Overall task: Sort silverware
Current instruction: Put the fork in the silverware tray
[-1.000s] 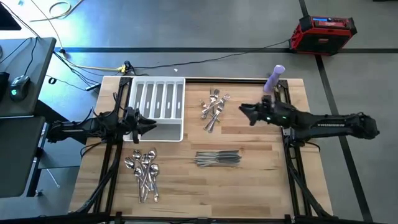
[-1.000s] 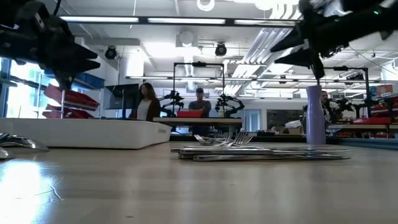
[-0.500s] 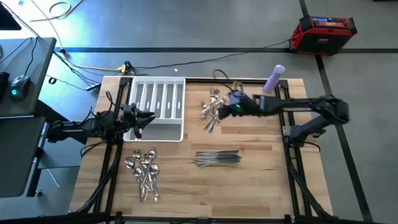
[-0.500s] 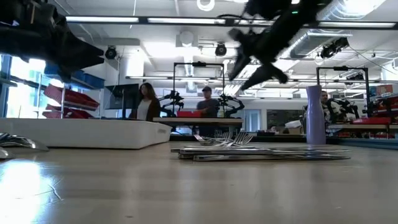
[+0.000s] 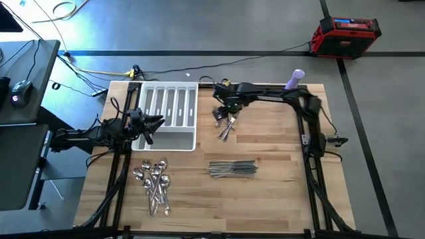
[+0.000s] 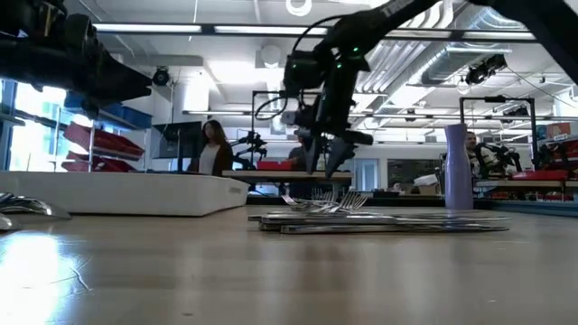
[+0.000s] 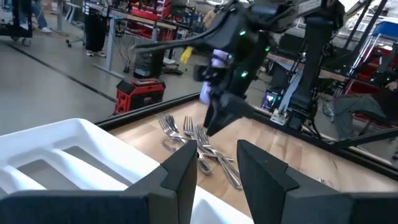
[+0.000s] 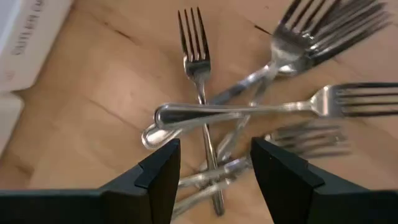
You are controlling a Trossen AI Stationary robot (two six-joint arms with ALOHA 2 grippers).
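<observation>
Forks (image 5: 226, 119) are lying in a loose, crossed heap on the wooden table (image 5: 279, 146), just right of the white tray (image 5: 167, 123). The right gripper (image 5: 221, 106) is hovering directly over that heap, fingers pointing down and standing apart with nothing between them (in the right wrist view the forks (image 8: 249, 112) are showing through the gap). The left gripper (image 5: 150, 126) is waiting at the left edge of the tray, over its near compartment, its fingers parted slightly and holding nothing. Spoons (image 5: 154, 182) are sitting in a pile on the near left of the table, and knives (image 5: 232, 170) are lying in a bundle near the middle. A purple bottle (image 5: 293, 83) is standing at the far right edge.
</observation>
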